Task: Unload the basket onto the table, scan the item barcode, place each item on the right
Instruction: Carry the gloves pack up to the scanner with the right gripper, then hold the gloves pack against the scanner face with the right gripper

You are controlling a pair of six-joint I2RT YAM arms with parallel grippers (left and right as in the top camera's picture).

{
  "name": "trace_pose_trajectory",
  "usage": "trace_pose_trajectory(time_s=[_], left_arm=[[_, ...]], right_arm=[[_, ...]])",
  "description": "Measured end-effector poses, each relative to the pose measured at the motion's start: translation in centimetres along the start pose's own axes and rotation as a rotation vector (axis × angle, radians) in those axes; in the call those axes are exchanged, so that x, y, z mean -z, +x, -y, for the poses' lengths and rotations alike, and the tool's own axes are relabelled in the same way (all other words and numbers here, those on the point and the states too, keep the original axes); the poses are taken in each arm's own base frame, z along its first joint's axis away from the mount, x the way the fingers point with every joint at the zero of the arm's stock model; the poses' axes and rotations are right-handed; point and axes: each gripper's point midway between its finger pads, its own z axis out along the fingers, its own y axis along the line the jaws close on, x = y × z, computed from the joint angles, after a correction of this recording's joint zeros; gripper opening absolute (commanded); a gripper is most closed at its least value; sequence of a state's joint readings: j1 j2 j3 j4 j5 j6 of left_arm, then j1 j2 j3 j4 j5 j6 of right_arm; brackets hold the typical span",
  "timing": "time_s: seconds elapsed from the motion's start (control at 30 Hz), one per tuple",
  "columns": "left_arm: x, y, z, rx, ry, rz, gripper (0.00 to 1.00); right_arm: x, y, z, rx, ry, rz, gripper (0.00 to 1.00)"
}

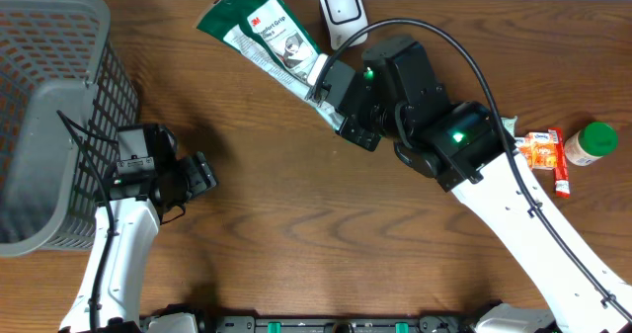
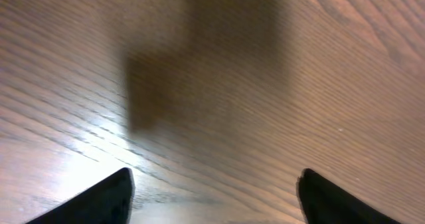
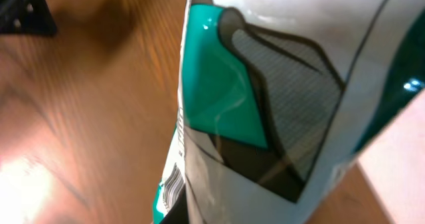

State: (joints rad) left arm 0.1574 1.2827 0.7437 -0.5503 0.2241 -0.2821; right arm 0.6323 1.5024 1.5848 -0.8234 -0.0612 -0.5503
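A flat green-and-white packet, printed with a logo and a picture, is gripped at its white end by the closed right end effector near the 12 o'clock edge of the bench. Its long axis is laid from 4 to 10 o'clock, with the green end at 10. The left end effector is held open and empty.
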Motion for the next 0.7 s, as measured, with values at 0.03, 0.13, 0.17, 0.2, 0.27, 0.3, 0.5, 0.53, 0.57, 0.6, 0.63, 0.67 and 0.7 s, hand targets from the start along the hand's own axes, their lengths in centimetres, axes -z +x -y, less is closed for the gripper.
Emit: trace_pose_trajectory(time_s=[0.03,0.13,0.17,0.2,0.27,0.3,0.5,0.53,0.57,0.6,0.63,0.67,0.7], left_arm=[[0.0,0.0,-0.1,-0.002,-0.008,0.002,0.84],[0.0,-0.2,-0.5,0.0,-0.027,0.01,0.85],[0.0,-0.2,-0.5,0.0,-0.029,0.01,0.85],[0.0,-0.2,-0.5,0.0,-0.031,0.011,0.85],[0.0,-0.2,-0.6,0.0,-0.037,0.014,0.85],[0.0,-0.2,-0.6,0.0,-0.038,0.014,0.85],[0.0,-0.4,-0.7,0.0,-0.039,0.02,0.85],[0.0,-0.4,-0.7,0.0,-0.039,0.02,0.85],[0.0,-0.4,-0.6,0.0,-0.039,0.021,0.85],[0.0,-0.4,-0.6,0.0,-0.039,0.021,0.85],[0.0,-0.4,-0.7,0.0,-0.039,0.021,0.85],[0.0,-0.4,-0.7,0.0,-0.039,0.021,0.85],[0.0,-0.4,-0.7,0.0,-0.04,0.02,0.85]], right_arm=[[0.0,0.0,0.1,0.026,0.006,-0.002,0.01],[0.1,0.4,0.6,0.142,0.031,-0.024,0.01],[0.1,0.5,0.9,0.183,0.048,-0.036,0.01],[0.2,0.6,1.3,0.232,0.071,-0.051,0.01],[1.0,0.1,2.3,0.334,0.122,-0.068,0.01],[1.3,-0.4,2.6,0.369,0.138,-0.064,0.01],[4.7,-4.4,4.5,0.56,0.262,-0.022,0.01],[4.9,-4.7,4.7,0.581,0.273,-0.024,0.01],[4.8,-5.0,4.9,0.611,0.286,-0.034,0.01],[4.7,-5.0,5.0,0.627,0.29,-0.044,0.01],[4.3,-5.0,5.2,0.648,0.297,-0.064,0.0],[3.8,-4.8,5.5,0.668,0.302,-0.087,0.01],[3.2,-4.8,5.7,0.687,0.305,-0.109,0.01]])
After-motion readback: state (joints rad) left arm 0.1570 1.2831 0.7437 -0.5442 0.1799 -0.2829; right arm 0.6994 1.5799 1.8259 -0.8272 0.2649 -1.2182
